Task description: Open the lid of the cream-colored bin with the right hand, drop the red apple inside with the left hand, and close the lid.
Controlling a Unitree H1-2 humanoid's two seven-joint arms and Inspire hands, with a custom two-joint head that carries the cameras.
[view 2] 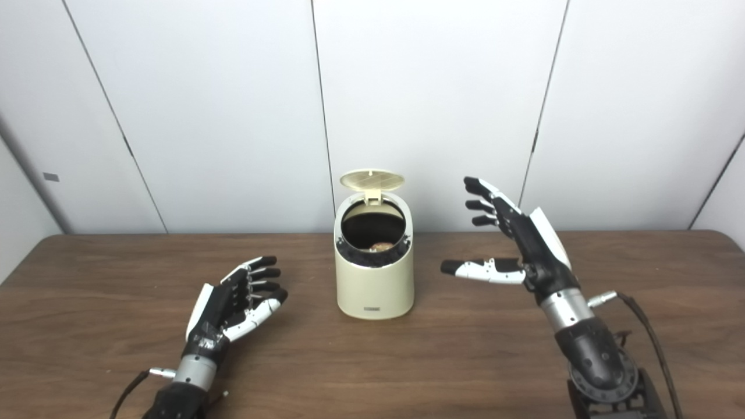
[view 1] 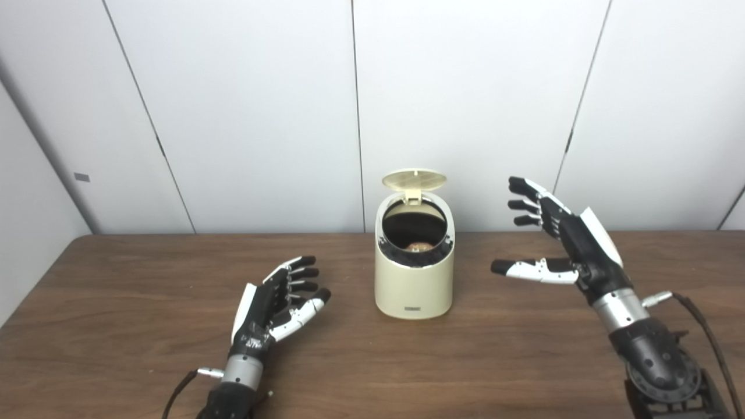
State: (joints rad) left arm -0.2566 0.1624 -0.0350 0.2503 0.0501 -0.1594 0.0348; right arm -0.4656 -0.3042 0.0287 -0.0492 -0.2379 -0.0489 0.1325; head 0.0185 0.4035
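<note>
The brown table (view 1: pixel 145 326) was seen under the cream bin (view 1: pixel 414 288), stood upright in the middle, lid (view 1: pixel 414 179) flipped up at the back. The right hand (view 1: pixel 561 235) was held wide, empty, w/ the left hand (view 1: pixel 279 302) also spread, empty. The apple (view 1: pixel 419 247) was seen inside, partly hidden.
</note>
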